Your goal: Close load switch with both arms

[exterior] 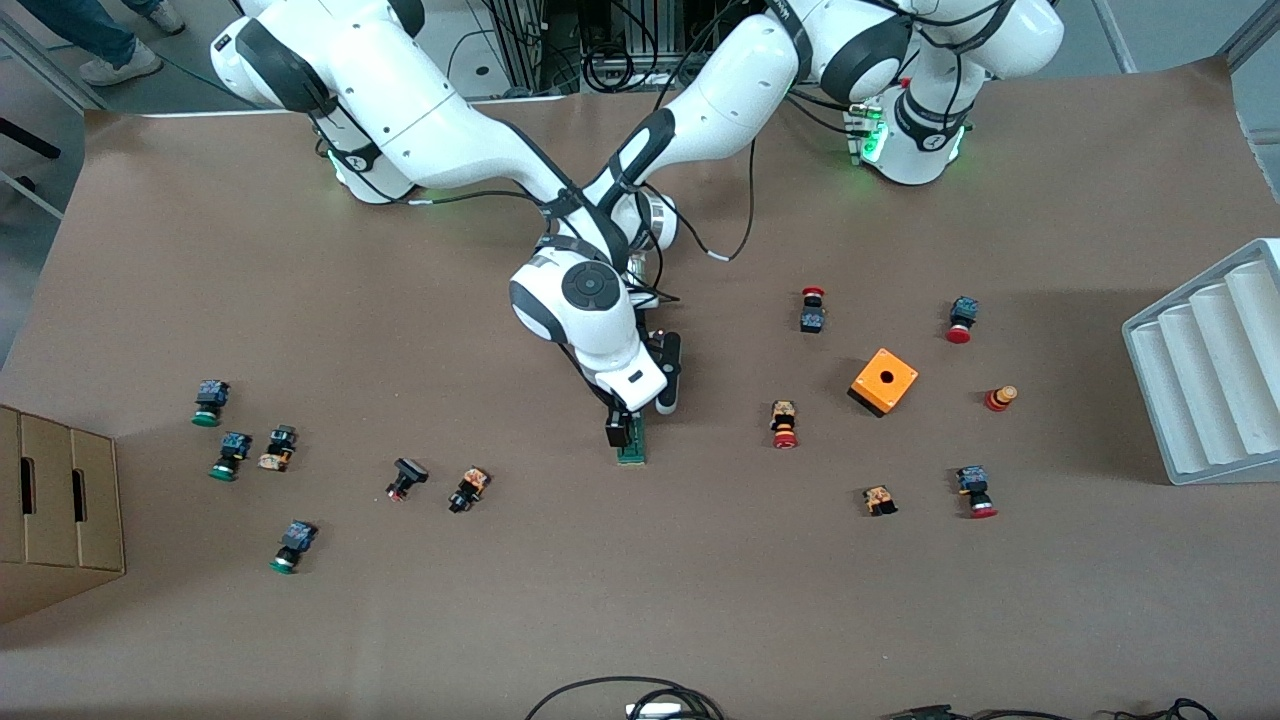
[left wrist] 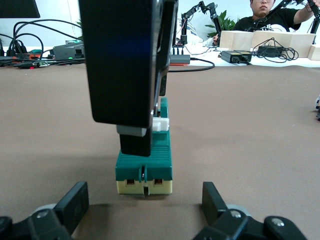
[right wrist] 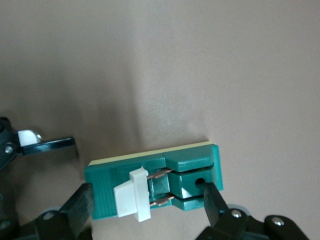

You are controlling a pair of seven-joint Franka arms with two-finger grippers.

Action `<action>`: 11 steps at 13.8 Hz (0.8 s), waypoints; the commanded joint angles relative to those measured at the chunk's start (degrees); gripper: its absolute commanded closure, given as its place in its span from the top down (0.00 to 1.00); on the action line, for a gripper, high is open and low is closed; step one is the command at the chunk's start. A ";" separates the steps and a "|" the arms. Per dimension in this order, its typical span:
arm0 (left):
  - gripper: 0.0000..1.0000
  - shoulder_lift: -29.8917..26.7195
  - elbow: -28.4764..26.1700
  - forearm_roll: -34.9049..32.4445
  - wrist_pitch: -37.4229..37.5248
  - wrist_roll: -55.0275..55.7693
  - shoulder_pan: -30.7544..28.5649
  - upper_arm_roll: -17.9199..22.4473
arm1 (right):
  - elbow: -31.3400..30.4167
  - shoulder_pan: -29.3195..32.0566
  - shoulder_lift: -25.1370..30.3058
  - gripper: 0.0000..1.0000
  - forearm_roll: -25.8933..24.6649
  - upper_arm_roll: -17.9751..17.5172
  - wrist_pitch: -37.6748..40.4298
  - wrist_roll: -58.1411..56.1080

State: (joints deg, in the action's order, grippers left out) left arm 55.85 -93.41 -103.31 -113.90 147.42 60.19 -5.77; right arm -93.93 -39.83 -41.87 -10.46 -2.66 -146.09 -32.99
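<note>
The load switch point(exterior: 632, 447) is a narrow green block lying mid-table, with a cream base and a white sliding piece point(right wrist: 133, 195). My right gripper point(right wrist: 145, 197) hangs straight over it, open. One finger point(right wrist: 75, 207) is at the ribbed end and the other point(right wrist: 214, 199) at the end with the hole. That black finger point(left wrist: 135, 142) stands just by the hole. My left gripper point(left wrist: 145, 210) is low at the table, open, with the switch's end point(left wrist: 144, 175) just ahead of its fingertips and nothing between them. In the front view the right arm's hand hides it.
An orange box point(exterior: 883, 381) sits toward the left arm's end, with red-capped push buttons point(exterior: 812, 309) around it. Green-capped buttons point(exterior: 209, 402) lie toward the right arm's end, beside a cardboard box point(exterior: 55, 510). A grey ridged tray point(exterior: 1210, 370) stands at the table's edge.
</note>
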 commanded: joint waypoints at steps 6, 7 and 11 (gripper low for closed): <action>1.00 1.63 0.60 -0.66 -0.27 1.12 0.28 0.23 | 0.15 0.63 -0.67 0.95 -1.93 -0.32 -2.36 0.38; 1.00 1.63 0.60 -0.66 -0.27 1.12 0.28 0.23 | 0.15 0.63 -0.67 0.90 -1.93 -0.32 -2.44 0.29; 1.00 1.63 0.60 -0.66 -0.27 1.12 0.28 0.23 | 0.06 0.54 -0.67 0.84 -1.93 -0.32 -3.14 0.29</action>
State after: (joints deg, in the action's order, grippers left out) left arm 55.85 -93.41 -103.32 -113.90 147.42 60.19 -5.77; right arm -93.93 -39.77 -42.08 -10.46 -2.66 -147.23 -32.99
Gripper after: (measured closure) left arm 0.000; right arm 0.150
